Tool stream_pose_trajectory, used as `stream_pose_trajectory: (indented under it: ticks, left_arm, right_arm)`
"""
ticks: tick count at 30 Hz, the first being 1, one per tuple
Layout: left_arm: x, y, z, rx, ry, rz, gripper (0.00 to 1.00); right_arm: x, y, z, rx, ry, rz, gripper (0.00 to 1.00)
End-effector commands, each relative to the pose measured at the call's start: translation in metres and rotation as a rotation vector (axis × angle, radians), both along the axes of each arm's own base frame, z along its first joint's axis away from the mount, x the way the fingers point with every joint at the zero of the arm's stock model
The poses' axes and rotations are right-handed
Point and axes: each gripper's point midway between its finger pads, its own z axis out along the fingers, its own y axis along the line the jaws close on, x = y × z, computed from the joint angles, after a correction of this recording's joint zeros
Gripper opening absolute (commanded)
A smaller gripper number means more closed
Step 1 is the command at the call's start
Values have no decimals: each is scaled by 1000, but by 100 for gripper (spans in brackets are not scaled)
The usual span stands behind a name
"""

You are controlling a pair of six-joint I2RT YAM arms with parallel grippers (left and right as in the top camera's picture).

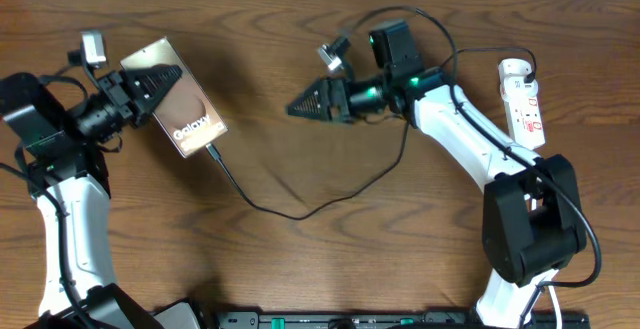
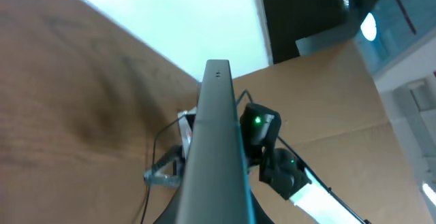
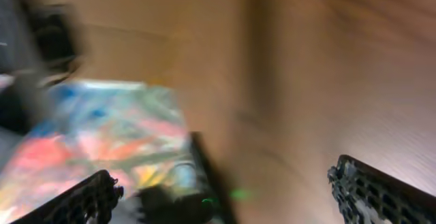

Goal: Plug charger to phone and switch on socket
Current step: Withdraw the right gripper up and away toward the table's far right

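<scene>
**Switch awaits behind an empty right claw**
The left gripper [image 1: 160, 81] is clenched on the phone [image 1: 190, 114] at the nine-o'clock side, and the charger [image 1: 300, 212] tip looks seated at the phone's five-o'clock corner. The right gripper [image 1: 305, 105], released and empty, points toward nine o'clock. The socket [image 1: 523, 94] lies at its three o'clock, long axis twelve-to-six, nearer the right arm.

Overhead evenly lit, sharp; R wrist view motion-blurred.
</scene>
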Motion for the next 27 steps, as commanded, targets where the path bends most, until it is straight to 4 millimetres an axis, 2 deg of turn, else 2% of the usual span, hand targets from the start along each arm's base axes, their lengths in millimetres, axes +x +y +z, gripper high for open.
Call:
stream_pose_trajectory:
  ticks: [1,4,7,12,17,21,24,27]
  left_arm:
    - [-4,-1,-3,84,-82,-3,7]
    - [-5,1,-27,114,-2,38,7]
    - [-13,1,-62,196,112,74,7]
    - [-44,-2,-122,409,316,58,7]
    - [-62,-8,-150,455,387,21,7]
    - [-70,-11,-169,456,413,9,7]
    - [-78,-8,-191,490,461,20,7]
    - [-84,-9,-203,483,491,12,7]
  right_arm:
    - [24,-31,-27,-255,-152,-81,99]
    - [26,-61,-34,-449,-149,-155,99]
    - [30,-88,-21,-593,-177,-239,99]
    - [23,-96,27,-576,-261,-282,99]
    - [16,-105,64,-560,-341,-327,99]
    - [8,-110,73,-565,-347,-333,99]
    - [2,-114,68,-590,-322,-326,99]
    - [-2,-115,65,-601,-302,-317,99]
